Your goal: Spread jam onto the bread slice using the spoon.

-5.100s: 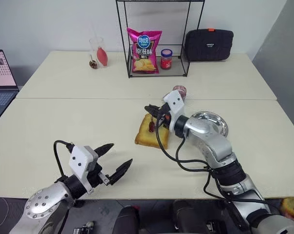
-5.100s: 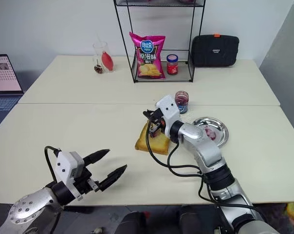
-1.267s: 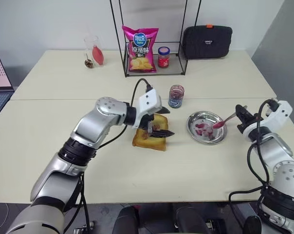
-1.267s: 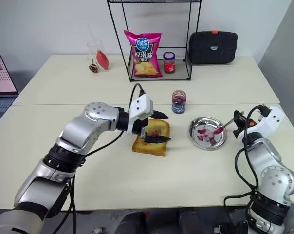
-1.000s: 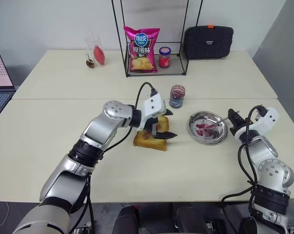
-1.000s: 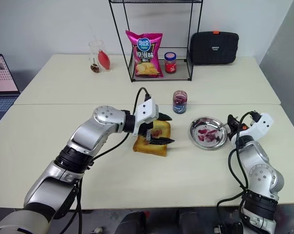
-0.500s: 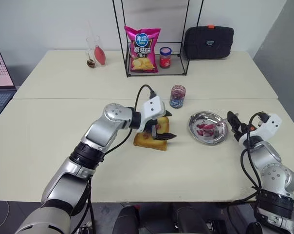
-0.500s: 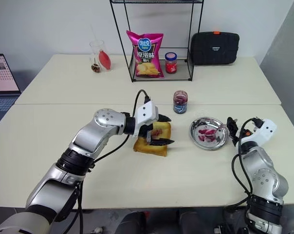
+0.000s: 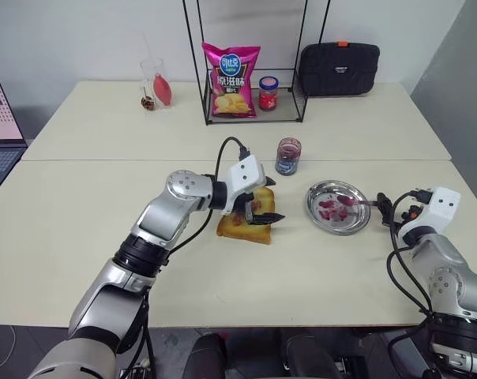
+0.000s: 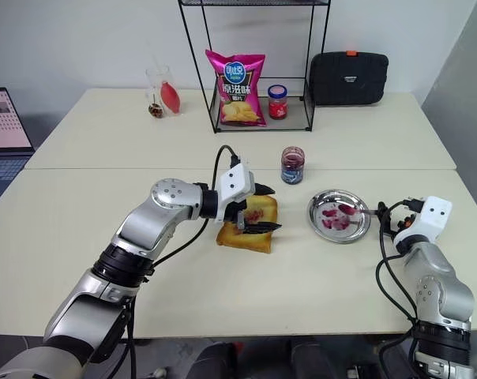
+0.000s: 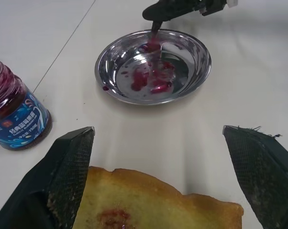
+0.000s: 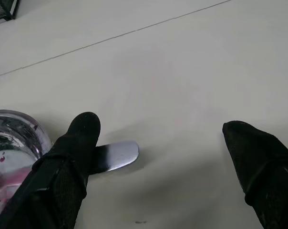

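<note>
Toast, browned, red jam smear

The two head views look forward and down from above over the cream table, wide and far, one offset slightly sideways from the other; the left wrist view sits close above the golden-brown toast slice, facing the round shallow steel dish, at centre right of the head frames; the right wrist view looks low and near along the tabletop, catching that dish's rim at its lower left.

Golden-brown bread slice, dark red jam in a silver dish, pink crisps bag.
</note>
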Motion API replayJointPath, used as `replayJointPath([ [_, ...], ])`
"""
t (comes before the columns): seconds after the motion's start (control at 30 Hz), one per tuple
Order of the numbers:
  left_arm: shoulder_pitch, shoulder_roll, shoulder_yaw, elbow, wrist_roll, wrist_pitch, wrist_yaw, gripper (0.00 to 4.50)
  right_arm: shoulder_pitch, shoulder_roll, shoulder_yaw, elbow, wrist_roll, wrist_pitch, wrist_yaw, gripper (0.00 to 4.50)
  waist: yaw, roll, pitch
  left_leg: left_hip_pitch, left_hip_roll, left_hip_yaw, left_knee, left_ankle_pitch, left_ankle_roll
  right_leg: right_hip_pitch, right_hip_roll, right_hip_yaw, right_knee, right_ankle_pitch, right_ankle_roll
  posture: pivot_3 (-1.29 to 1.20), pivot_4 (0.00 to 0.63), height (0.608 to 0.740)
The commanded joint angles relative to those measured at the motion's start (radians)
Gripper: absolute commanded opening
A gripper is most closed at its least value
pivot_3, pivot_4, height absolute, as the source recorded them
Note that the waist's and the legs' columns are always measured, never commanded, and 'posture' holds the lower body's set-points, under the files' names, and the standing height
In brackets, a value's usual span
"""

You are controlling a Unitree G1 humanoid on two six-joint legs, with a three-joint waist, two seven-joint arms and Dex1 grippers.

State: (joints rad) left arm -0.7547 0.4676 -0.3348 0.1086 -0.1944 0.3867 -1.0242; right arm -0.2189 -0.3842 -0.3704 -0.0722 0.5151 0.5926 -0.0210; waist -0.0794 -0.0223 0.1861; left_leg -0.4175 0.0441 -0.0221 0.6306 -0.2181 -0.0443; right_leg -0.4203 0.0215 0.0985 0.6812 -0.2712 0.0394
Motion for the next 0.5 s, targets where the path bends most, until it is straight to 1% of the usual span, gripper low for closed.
replayJointPath([
  [0.03,-0.004,0.009,0.046,-0.035,-0.001,-0.005,0.009,4.5,-0.027,-0.021,-0.034,-0.057,-0.004,-0.009,0.01,4.45,0.0,0.0,0.0,0.0,0.0,0.0,0.0,0.0,0.0,0.0,0.0,0.0,0.0,0.0,0.0,0.0,0.15,0.74],
  [0.33,-0.009,0.02,0.077,-0.009,0.004,-0.02,0.02,4.5,-0.133,-0.044,-0.087,-0.115,0.081,0.099,0.012,4.45,0.001,0.0,0.0,0.0,0.0,0.0,0.0,0.0,0.0,0.0,0.0,0.0,0.0,0.0,0.0,0.0,0.15,0.74],
  [0.5,0.004,0.047,0.094,-0.021,-0.003,-0.02,-0.005,4.5,-0.169,-0.081,-0.087,-0.158,0.089,0.16,0.02,4.45,0.004,0.0,0.0,0.0,0.0,0.0,0.0,0.0,0.0,0.0,0.0,0.0,0.0,0.0,0.0,0.0,0.15,0.74],
])
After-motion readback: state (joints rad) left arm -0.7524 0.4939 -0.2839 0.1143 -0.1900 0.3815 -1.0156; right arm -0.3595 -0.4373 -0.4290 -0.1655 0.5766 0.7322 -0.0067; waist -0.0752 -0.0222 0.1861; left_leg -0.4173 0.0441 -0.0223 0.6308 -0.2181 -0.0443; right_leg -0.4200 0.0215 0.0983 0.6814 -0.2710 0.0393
